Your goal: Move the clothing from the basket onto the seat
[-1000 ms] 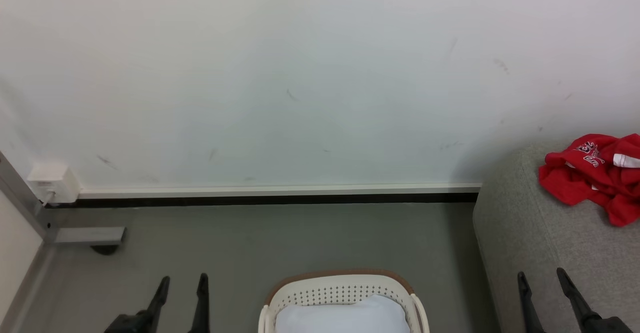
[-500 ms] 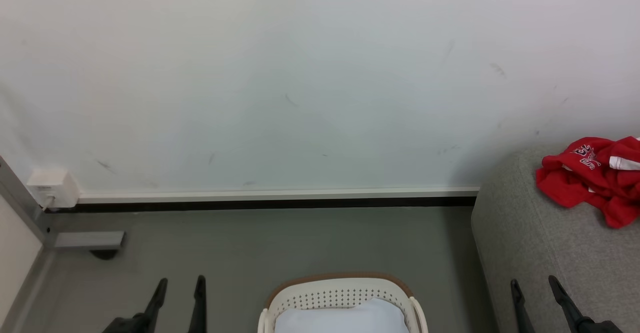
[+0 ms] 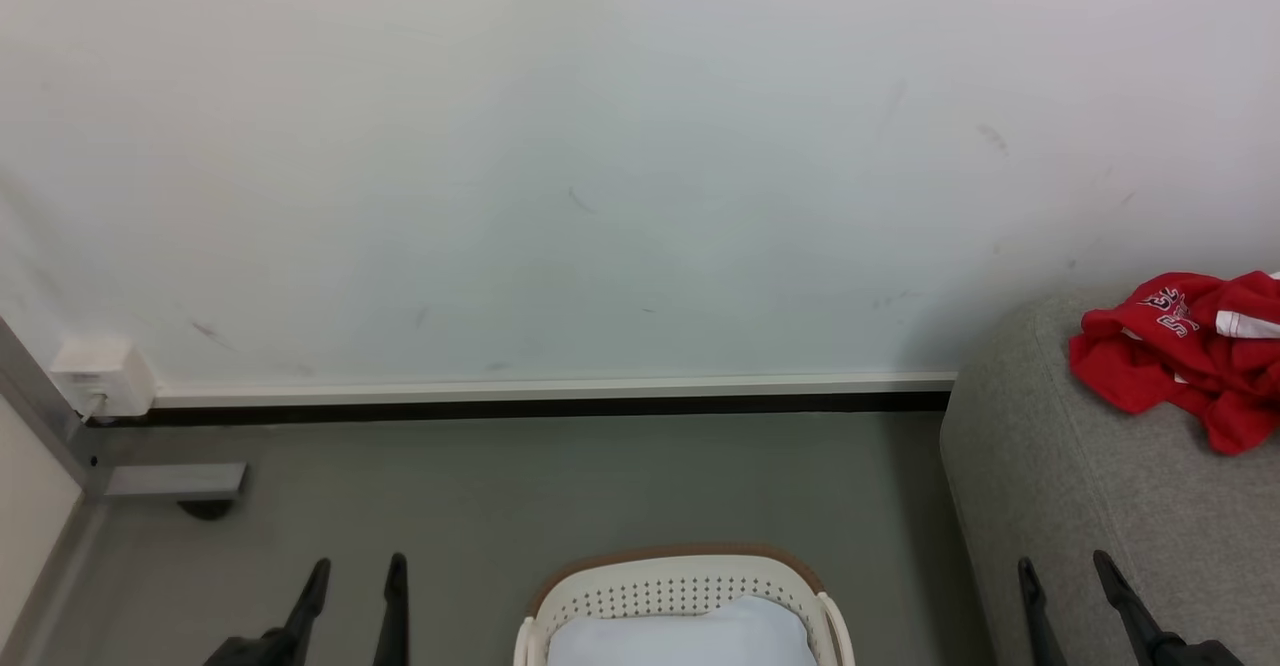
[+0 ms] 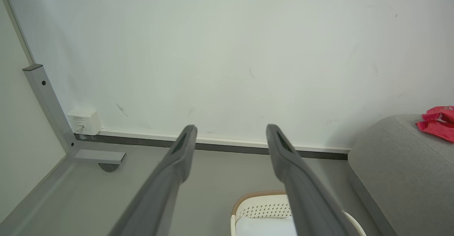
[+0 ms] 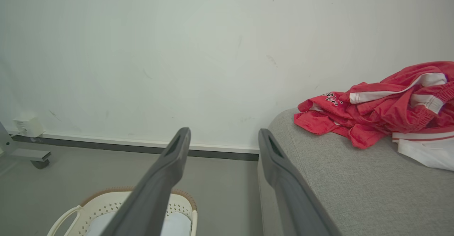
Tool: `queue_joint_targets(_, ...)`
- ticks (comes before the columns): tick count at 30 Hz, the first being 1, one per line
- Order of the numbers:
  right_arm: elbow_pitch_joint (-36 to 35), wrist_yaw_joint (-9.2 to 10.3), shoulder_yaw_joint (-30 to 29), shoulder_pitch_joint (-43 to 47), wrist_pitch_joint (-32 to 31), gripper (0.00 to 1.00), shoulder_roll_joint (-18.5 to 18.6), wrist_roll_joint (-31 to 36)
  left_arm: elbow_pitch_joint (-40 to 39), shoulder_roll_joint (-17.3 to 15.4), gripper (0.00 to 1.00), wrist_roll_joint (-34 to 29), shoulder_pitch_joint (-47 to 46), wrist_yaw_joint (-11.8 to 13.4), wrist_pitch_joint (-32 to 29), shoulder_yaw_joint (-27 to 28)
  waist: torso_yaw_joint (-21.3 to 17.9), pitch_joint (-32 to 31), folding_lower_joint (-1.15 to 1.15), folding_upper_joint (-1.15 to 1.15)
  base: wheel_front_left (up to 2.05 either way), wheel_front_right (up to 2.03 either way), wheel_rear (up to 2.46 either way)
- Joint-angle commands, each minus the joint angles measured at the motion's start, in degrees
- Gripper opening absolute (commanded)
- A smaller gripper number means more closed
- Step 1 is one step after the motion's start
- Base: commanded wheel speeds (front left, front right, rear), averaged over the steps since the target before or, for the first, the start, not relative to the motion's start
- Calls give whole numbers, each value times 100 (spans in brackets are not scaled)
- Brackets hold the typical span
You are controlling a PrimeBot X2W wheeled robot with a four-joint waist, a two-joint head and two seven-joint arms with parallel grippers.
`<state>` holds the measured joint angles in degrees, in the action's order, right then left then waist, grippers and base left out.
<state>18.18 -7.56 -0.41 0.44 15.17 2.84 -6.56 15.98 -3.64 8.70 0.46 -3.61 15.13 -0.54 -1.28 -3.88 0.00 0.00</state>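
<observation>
Clothing (image 5: 376, 112) lies in a crumpled red heap on the seat (image 3: 1080, 516), at the far right of the scene and close to the wall (image 3: 600, 146). In the right wrist view its folds show white panels, striped trim and some lettering, and a white part of the heap spreads over the grey upholstery on the near side.

The basket (image 3: 680, 586) stands on the floor (image 3: 500, 486) at the near centre, just left of the seat's rounded end, with a strip of floor between the two. Only its far end is in view, where a pale blue-white pad (image 3: 680, 636) rests inside it.

The left gripper (image 3: 360, 561) hangs at the near left above the floor, to the left of the basket. Its two dark fingers point toward the wall and are spread well apart with nothing between them. The right gripper (image 3: 1062, 560) hangs at the near right, over the left edge of the seat. Its fingers are parted just as widely and it grasps nothing. It is well apart from the clothing, which lies farther back and to the right.

A pale skirting strip (image 3: 550, 384) runs along the foot of the wall. At the far left a small white box (image 3: 100, 376) sits on the wall beside a grey metal frame (image 3: 170, 479).
</observation>
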Motion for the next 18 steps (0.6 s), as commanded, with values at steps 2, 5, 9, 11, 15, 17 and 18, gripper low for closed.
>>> queue_joint_targets(2,-28,15,6,-12,-3,100,10,-31,8,13,100,-22,1,-30,3,36,-4,3,0,0,0,0,0)
queue_joint_targets(5,-29,15,19,-6,-3,100,10,-28,15,22,100,-65,14,-60,3,63,-19,5,0,0,0,0,0)
queue_joint_targets(9,28,0,15,1,-2,0,-3,-16,76,44,0,-8,-2,-166,-7,-5,-38,12,0,0,0,0,0)
queue_joint_targets(11,127,0,16,78,-1,0,-22,-8,191,98,0,-16,42,-166,-3,-22,-39,13,0,0,0,0,0)
queue_joint_targets(15,182,0,-54,19,-140,0,-27,-398,266,108,0,353,-35,-176,-155,71,-35,23,0,0,0,0,0)
queue_joint_targets(17,165,1,-73,-4,-202,0,-26,-637,258,107,0,586,-59,-183,-221,96,-33,29,0,0,0,0,0)
queue_joint_targets(18,154,1,-79,-12,-230,0,-25,-754,249,106,0,703,-67,-186,-249,103,-31,32,0,0,0,0,0)
